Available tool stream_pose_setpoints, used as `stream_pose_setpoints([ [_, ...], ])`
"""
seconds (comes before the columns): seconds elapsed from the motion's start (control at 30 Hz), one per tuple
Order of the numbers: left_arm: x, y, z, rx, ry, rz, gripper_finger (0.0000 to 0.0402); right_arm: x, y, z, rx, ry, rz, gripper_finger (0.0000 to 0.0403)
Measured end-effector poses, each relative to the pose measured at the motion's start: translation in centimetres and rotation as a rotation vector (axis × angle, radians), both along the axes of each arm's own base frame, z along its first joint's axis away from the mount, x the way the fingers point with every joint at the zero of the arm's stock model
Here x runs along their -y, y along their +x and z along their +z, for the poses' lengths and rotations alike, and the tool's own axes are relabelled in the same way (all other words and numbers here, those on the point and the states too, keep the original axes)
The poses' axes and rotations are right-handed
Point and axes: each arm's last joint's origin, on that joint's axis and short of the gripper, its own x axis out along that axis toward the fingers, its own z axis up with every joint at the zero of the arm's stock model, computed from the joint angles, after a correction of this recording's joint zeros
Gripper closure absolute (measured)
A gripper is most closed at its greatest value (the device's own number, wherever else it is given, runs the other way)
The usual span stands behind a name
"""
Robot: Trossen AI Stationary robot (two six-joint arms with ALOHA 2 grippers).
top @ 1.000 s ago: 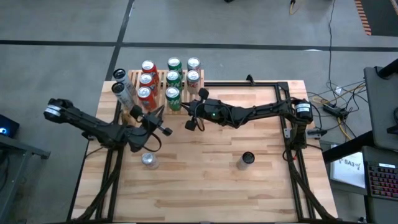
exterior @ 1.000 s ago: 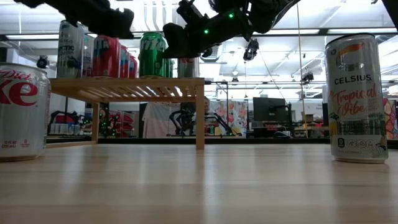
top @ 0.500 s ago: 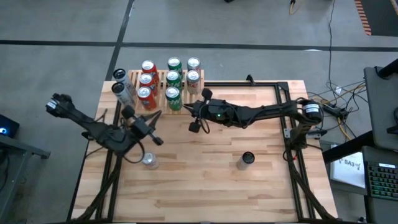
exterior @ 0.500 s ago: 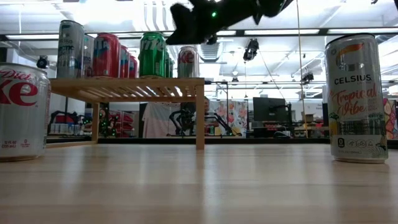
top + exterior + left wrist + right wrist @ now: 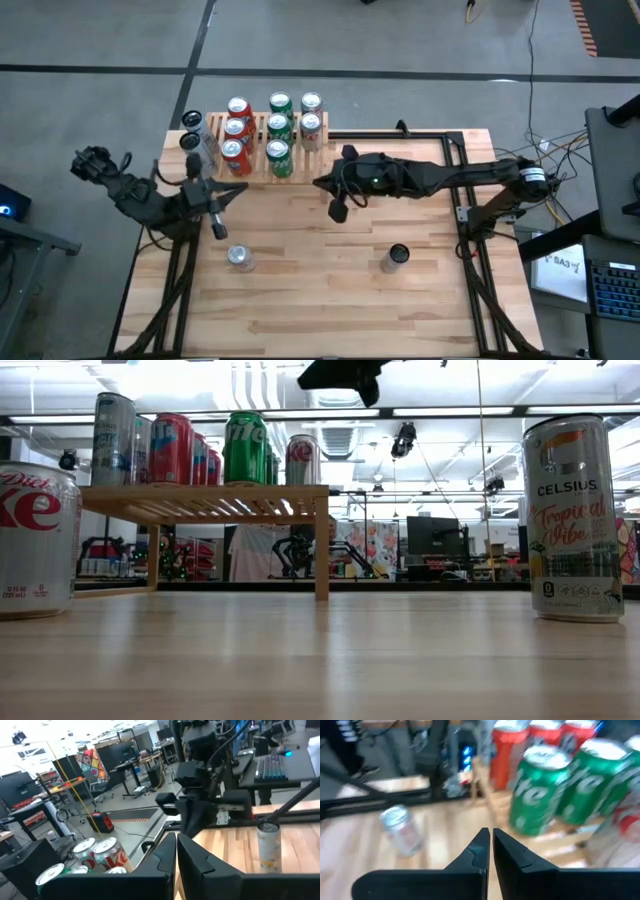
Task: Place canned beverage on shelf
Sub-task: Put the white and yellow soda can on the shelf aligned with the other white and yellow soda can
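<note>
High view: both arms have drawn back from the shelf (image 5: 258, 140), which suggests a placement just ended; a Diet Coke can (image 5: 239, 257) and a Celsius can (image 5: 397, 256) stand on the table. Left gripper (image 5: 222, 197) and right gripper (image 5: 327, 187): fingers together, empty. Wrist views: same.

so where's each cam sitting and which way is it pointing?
High: above the table, straight down; both arms, left hand and right hand shut, shelf at the far edge.
Low: table height, looking level at the shelf; only a bit of an arm shows at the top.
Left wrist: past its own shut fingers toward the right arm.
Right wrist: past its shut fingers at the shelf's cans.
Shared: the Celsius can in high and low.
</note>
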Motion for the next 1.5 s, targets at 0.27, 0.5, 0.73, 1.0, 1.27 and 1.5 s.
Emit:
stream_pose_setpoints([
  [0.27, -0.2, -0.3, 0.1, 0.02, -0.032, 0.001, 0.0401, -1.5, -0.2, 1.2, -0.263, 0.147, 0.054, 0.039],
  [0.5, 0.2, 0.3, -0.3, 0.006, -0.035, 0.003, 0.0401, -2.8, -1.2, 1.7, -0.586, 0.231, 0.004, 0.039],
  [0.73, 0.4, 0.7, -0.5, -0.006, -0.025, 0.021, 0.0401, -3.0, -3.3, 3.0, -0.809, 0.413, -0.069, 0.039],
  [1.0, 0.4, 0.7, -0.5, 0.001, -0.026, 0.029, 0.0401, -3.9, -5.6, 3.2, -0.943, 0.577, -0.166, 0.039],
  [1.27, 0.3, 0.5, 0.3, 0.013, -0.019, 0.029, 0.0401, -7.0, -6.6, 1.8, -1.063, 0.608, -0.198, 0.039],
  [1.5, 0.3, 0.5, 0.6, 0.024, -0.026, 0.029, 0.0401, -10.7, -7.5, 1.4, -1.126, 0.644, -0.15, 0.039],
])
